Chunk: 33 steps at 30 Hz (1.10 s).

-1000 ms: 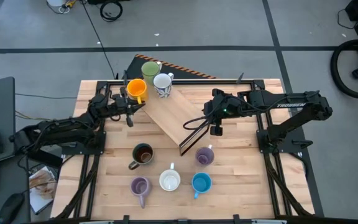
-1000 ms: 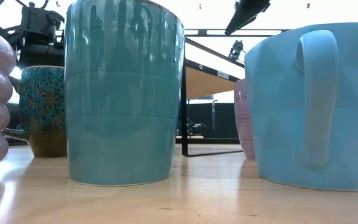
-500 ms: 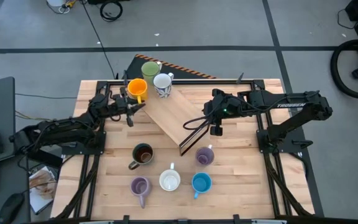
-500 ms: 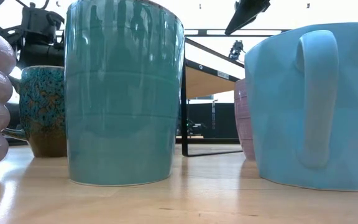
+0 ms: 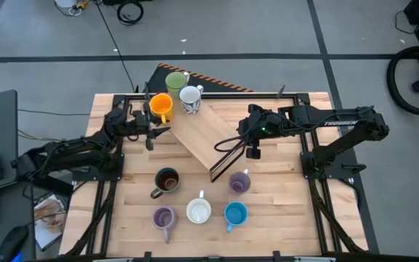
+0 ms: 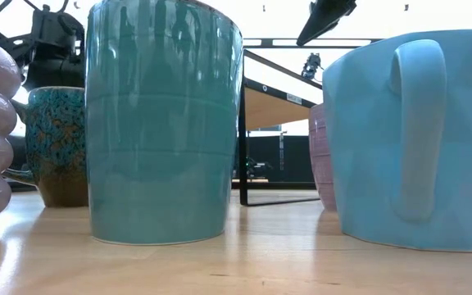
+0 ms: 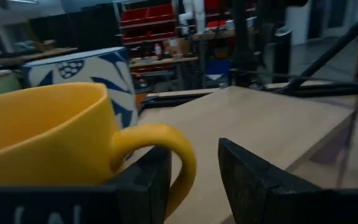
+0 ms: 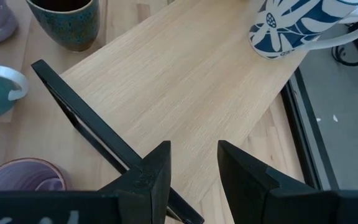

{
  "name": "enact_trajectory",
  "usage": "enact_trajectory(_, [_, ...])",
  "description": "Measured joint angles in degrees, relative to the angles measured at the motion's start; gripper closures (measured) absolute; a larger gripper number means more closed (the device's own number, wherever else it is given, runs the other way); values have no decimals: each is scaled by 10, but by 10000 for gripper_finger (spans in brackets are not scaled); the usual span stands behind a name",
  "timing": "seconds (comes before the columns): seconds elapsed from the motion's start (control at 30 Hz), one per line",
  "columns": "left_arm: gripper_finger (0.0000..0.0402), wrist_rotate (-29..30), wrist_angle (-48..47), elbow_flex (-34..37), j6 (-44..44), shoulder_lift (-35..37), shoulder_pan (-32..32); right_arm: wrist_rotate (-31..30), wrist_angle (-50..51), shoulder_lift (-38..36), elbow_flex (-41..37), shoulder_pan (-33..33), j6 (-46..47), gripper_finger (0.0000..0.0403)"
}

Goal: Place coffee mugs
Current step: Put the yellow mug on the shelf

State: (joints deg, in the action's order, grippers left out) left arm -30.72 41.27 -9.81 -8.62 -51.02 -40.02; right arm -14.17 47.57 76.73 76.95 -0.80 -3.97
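1. Table [image 5: 282, 218]: pale wood slats with a dark frame. It carries a raised shelf, eight mugs and both arms.
2. Raised wooden shelf [image 5: 202, 135]: set at an angle from 11 o'clock down to centre on black legs. It stands between the two arms.
3. Left arm: reaches in from 9 o'clock. Left gripper [image 5: 150, 132] sits at the shelf's 9 o'clock edge, just beside the orange mug [image 5: 159, 104]. In the left wrist view the fingers [image 7: 148, 180] stand apart with the orange handle in the gap; no grip seen.
4. Right arm: comes in from 3 o'clock. Right gripper [image 5: 252, 151] hovers over the shelf's 3 o'clock side, fingers [image 8: 151, 171] parted, holding nothing.
5. Mugs, eight counted. Three sit on the shelf's 11 o'clock end: orange, green mug [image 5: 175, 81], patterned white mug [image 5: 190, 97].
6. Five stand on the table toward 6 o'clock: dark brown mug [image 5: 166, 180], lavender mug [image 5: 239, 182], second lavender mug [image 5: 164, 217], teal mug with a white inside [image 5: 198, 211], blue mug [image 5: 236, 214].
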Motion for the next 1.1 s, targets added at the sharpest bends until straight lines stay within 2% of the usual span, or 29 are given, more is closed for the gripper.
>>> enact_trajectory(0.4, [276, -83, -23, -26, 5, -1, -46, 3, -4, 0, 0, 0, -4, 265])
enact_trajectory(0.7, [283, -85, -21, -27, -8, -37, -44, 4, -4, 0, 0, 0, -6, 265])
enact_trajectory(0.83, [280, -64, -19, -28, -5, -53, -44, 4, -4, 0, 0, 0, -7, 265])
enact_trajectory(1.1, [272, -62, -17, -28, -11, -53, -44, 4, -4, 0, 0, 0, -3, 265])
